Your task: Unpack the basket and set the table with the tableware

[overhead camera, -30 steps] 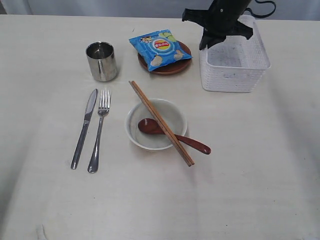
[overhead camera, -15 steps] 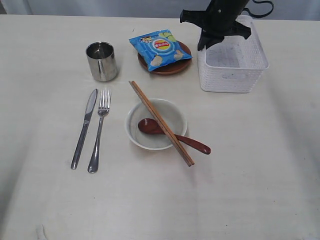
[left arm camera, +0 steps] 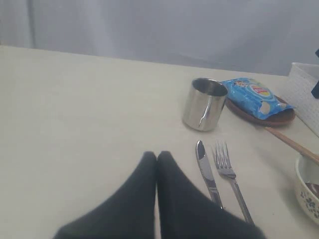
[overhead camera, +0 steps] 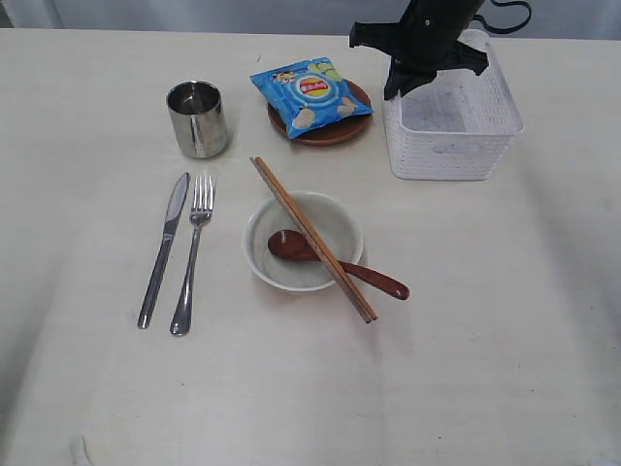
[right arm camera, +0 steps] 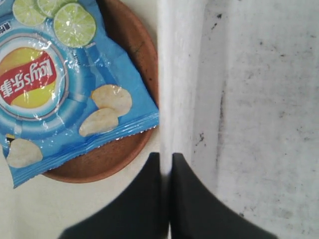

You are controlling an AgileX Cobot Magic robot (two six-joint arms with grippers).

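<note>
While my right end effector (right arm camera: 166, 158) pinches the wall of the white basket (overhead camera: 453, 148), the basket stands at the far right part of the worktop (overhead camera: 485, 349).
I see it just beside the brown plate (overhead camera: 330, 134) that carries the blue chips bag (overhead camera: 309, 92); my left end effector (left arm camera: 156, 156) is pressed together, holding nothing, well away from the knife (left arm camera: 208, 174).

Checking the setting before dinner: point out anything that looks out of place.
The blue chips bag lies on the round brown plate, a packet where food belongs. The two wooden chopsticks lie slanted across the pale round bowl.
</note>
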